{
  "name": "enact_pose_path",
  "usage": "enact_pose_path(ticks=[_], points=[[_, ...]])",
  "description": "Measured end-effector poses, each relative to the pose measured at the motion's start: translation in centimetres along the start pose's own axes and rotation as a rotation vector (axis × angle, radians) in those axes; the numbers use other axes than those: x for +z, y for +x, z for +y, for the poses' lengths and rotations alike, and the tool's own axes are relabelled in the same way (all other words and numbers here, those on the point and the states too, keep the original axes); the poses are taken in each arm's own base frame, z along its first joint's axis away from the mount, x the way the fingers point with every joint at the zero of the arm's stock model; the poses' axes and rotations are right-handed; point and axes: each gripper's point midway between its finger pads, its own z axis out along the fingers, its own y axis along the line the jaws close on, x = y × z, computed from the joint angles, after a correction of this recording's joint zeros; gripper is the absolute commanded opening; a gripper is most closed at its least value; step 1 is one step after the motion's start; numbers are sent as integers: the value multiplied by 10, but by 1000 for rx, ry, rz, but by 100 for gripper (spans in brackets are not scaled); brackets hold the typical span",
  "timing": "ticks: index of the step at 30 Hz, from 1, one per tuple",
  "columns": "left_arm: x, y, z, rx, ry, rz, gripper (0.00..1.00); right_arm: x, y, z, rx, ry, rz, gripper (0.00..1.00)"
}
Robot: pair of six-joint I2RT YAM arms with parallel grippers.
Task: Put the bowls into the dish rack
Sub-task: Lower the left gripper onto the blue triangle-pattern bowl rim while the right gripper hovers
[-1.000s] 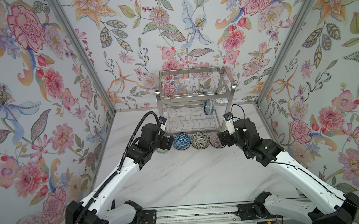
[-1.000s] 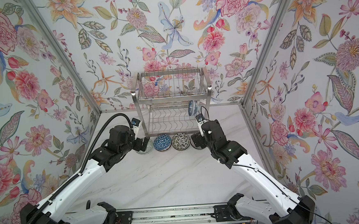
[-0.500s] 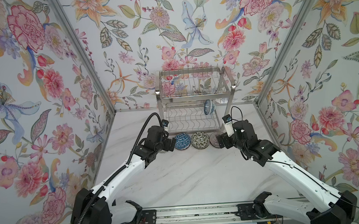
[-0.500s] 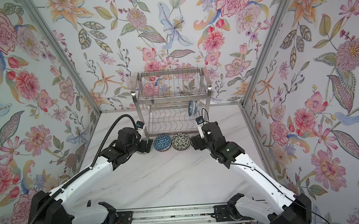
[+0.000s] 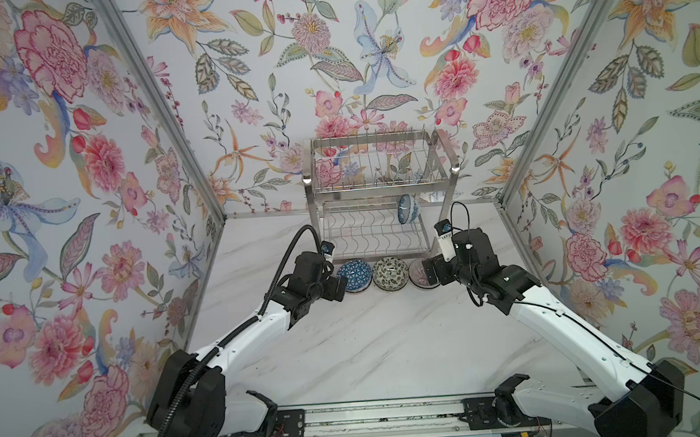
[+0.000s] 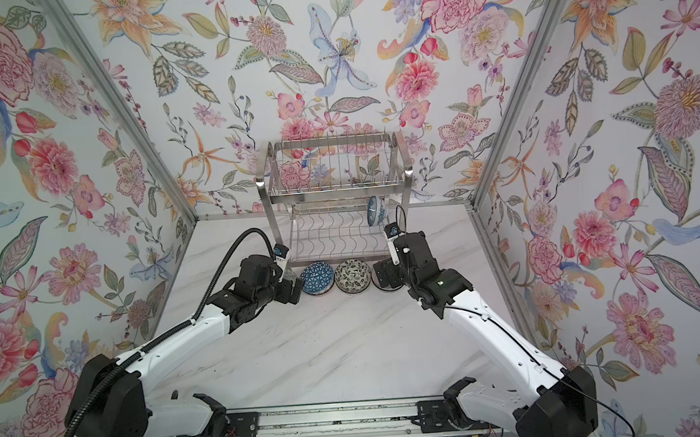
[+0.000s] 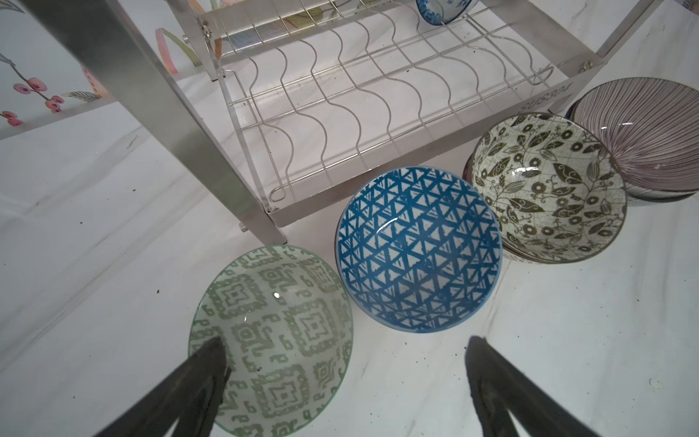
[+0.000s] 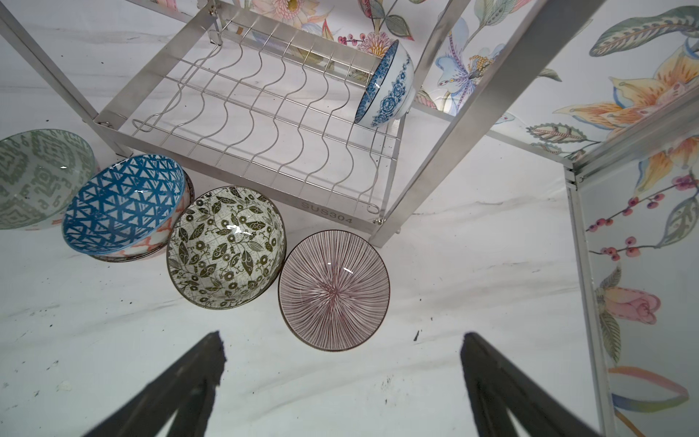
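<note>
Both arms have closed in on the row of small patterned ceramic bowls [image 5: 390,272] fronting the shiny two-tier steel wire dish rack [image 5: 380,190] (one blue floral bowl [image 8: 386,87] already leans on its lower shelf [image 8: 327,216]), left gripper [image 7: 346,342] and right gripper [image 8: 342,336] both gaping empty, so grasps look imminent.

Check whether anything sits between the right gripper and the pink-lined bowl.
Nothing visible does. The right gripper hangs open with only bare marble table between its jaws and the pink-lined bowl. The black-and-white floral bowl sits close beside that bowl, which may crowd one finger.
</note>
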Motion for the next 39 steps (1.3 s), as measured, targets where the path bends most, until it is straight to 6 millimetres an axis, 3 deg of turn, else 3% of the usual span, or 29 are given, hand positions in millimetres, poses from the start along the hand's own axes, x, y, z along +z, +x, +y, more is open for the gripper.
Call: enact_pose_path(ticks=[9,14,23,39], points=[[29,15,-11,-20,53,45,96,1,-2,-1,23,-15,-8,99],[43,26,-12,-35,49,83,80,0,-3,-2,24,-14,-11,99],[67,13,-10,-27,25,85,57,-10,-8,-4,30,-14,-44,99],[93,1,4,-4,-3,74,34,-13,-9,-4,31,-13,-51,99]])
